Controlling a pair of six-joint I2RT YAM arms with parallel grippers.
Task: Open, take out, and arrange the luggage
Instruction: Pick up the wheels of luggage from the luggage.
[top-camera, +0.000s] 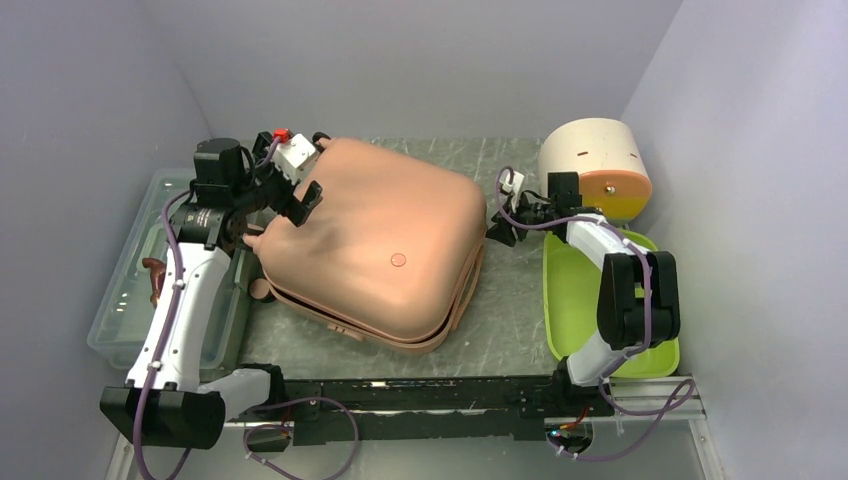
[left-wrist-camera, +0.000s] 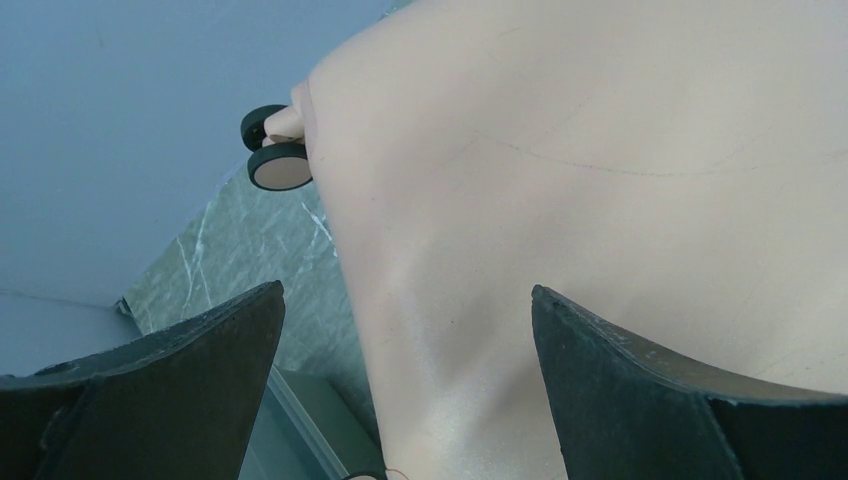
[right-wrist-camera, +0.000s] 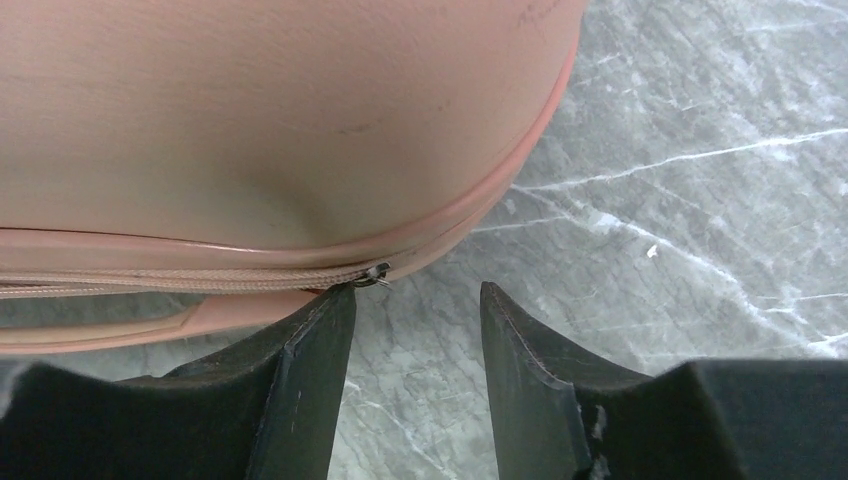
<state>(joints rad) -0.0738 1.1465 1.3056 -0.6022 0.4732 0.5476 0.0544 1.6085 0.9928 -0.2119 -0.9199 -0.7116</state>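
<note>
The salmon-pink luggage (top-camera: 375, 240) lies flat in the middle of the table with its lid down. My left gripper (top-camera: 300, 195) is open and empty over the luggage's far left corner; in the left wrist view the shell (left-wrist-camera: 600, 200) fills the space between the jaws and a small wheel (left-wrist-camera: 278, 165) shows beyond. My right gripper (top-camera: 497, 225) is open and empty at the luggage's right edge. In the right wrist view the metal zipper slider (right-wrist-camera: 376, 276) sits at the tip of the left finger (right-wrist-camera: 310, 370), on the zip line of the luggage (right-wrist-camera: 280, 120).
A clear plastic bin (top-camera: 130, 300) stands at the left under my left arm. A lime-green tray (top-camera: 575, 300) lies at the right under my right arm. A cream and orange cylinder (top-camera: 597, 165) stands at the back right. Walls close in on both sides.
</note>
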